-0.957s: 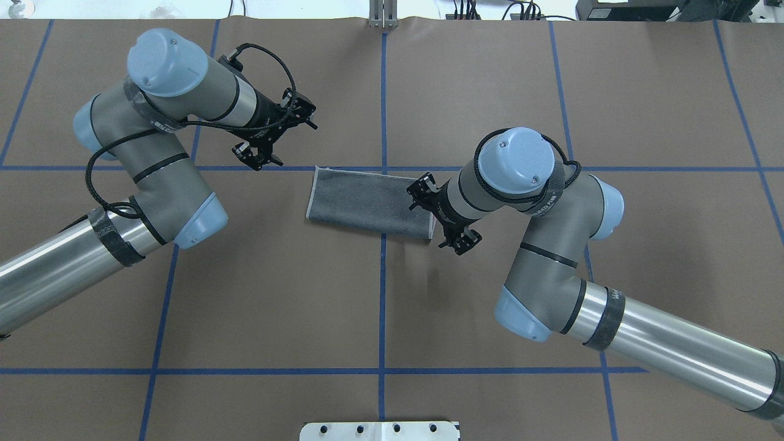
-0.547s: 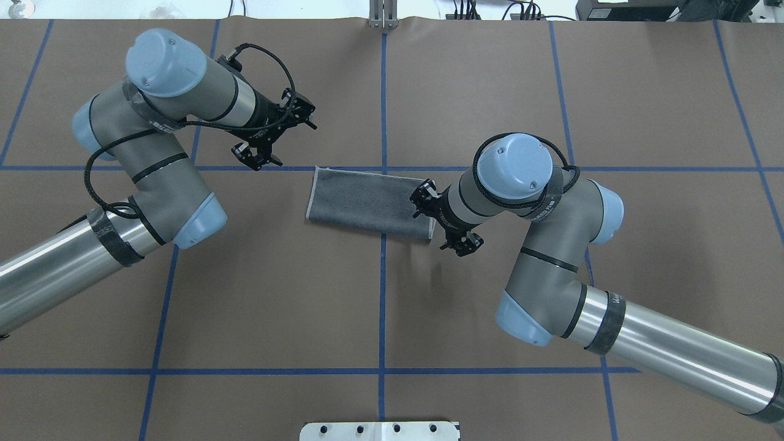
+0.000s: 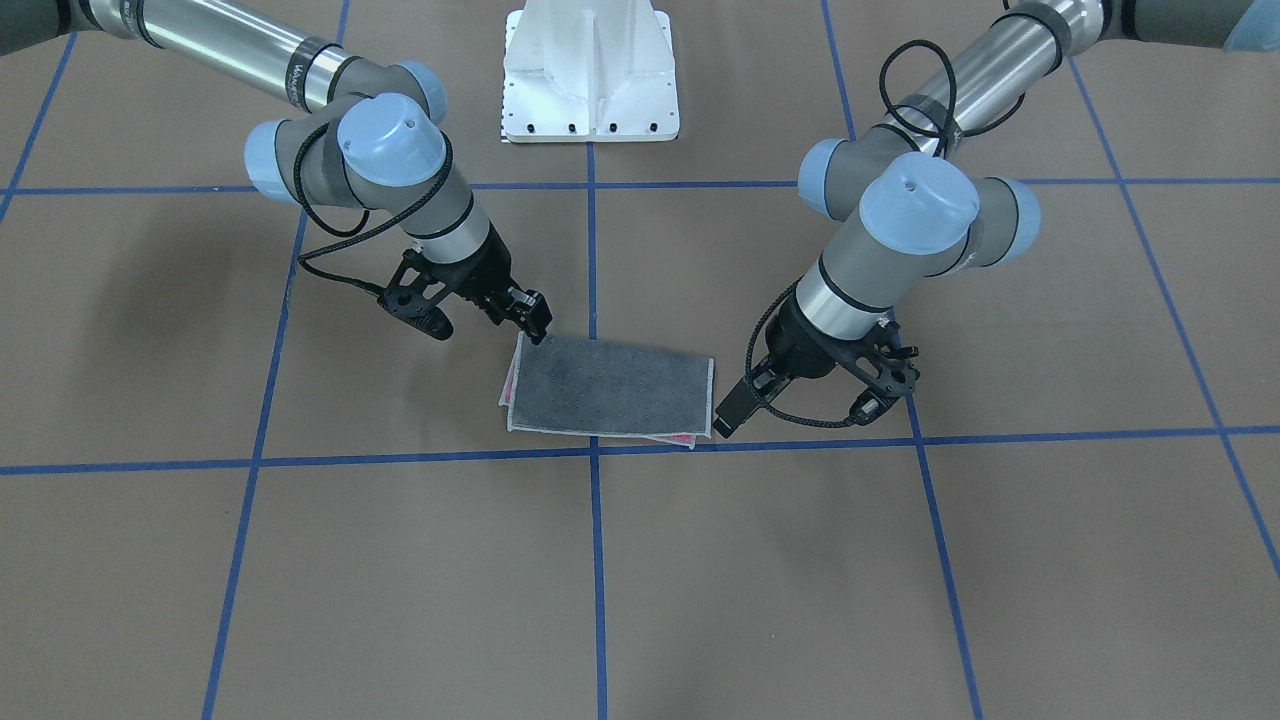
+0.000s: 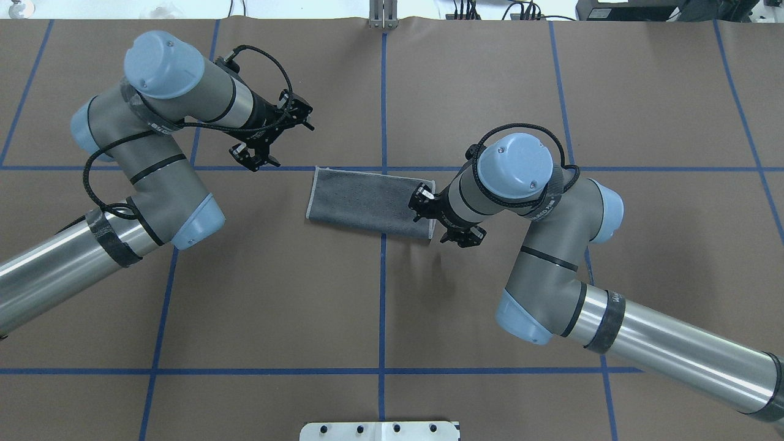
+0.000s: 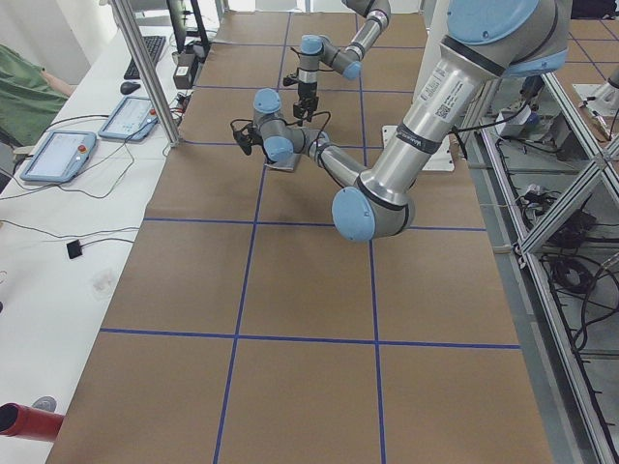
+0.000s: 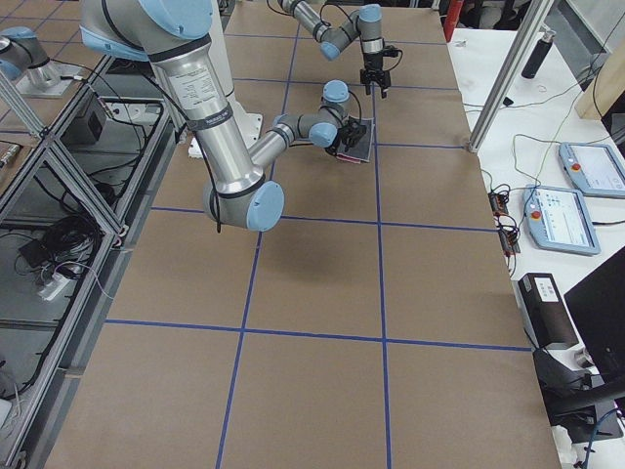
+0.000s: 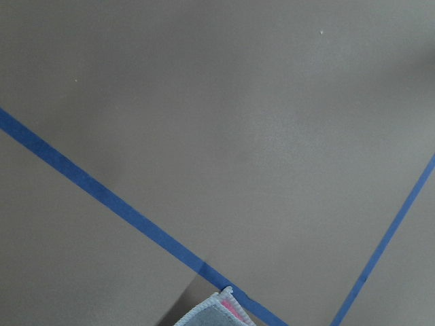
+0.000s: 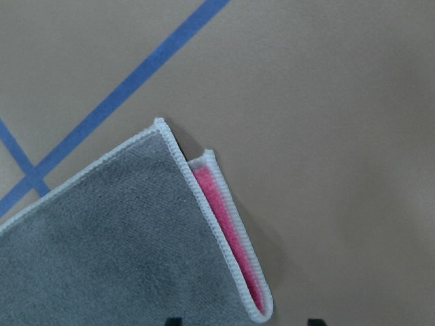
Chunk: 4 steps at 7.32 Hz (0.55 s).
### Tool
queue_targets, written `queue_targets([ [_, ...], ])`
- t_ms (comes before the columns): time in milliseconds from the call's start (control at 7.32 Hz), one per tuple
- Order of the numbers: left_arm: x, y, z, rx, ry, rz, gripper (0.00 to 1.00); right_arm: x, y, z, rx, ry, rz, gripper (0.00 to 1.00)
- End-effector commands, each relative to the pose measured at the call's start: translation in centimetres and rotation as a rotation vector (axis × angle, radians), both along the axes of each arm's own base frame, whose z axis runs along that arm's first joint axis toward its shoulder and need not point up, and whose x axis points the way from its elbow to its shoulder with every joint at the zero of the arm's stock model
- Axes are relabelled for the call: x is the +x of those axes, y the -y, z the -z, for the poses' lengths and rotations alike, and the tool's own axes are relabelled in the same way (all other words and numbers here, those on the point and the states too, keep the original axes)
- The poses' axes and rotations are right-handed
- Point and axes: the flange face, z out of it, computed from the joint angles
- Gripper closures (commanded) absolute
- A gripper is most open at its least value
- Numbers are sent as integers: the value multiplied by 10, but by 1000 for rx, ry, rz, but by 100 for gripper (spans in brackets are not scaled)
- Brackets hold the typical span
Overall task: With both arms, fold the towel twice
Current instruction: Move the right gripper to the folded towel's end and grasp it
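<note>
The once-folded towel (image 4: 367, 202) lies flat, grey face up, near the centre of the table (image 4: 275, 294), with its long axis running from one arm toward the other. The right gripper (image 4: 444, 215) is the nearer, at the towel's right short end, jaws spread wide and empty. The left gripper (image 4: 275, 138), also spread and empty, stands apart beyond the left end.

The near left arm (image 5: 387, 184) and far right arm (image 5: 334, 56) bend toward the towel (image 5: 282, 166).
</note>
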Motion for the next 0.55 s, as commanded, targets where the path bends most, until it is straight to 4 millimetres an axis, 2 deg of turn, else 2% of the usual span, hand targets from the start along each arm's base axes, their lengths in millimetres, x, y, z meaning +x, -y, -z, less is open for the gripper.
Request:
queue_targets([
  [0,0,0,0,0,0,0,0,2,5,-2,24,-8,5,35],
  [410,0,0,-1,-2,2,0,0,-3,16,-10,36,-35,-5,37],
])
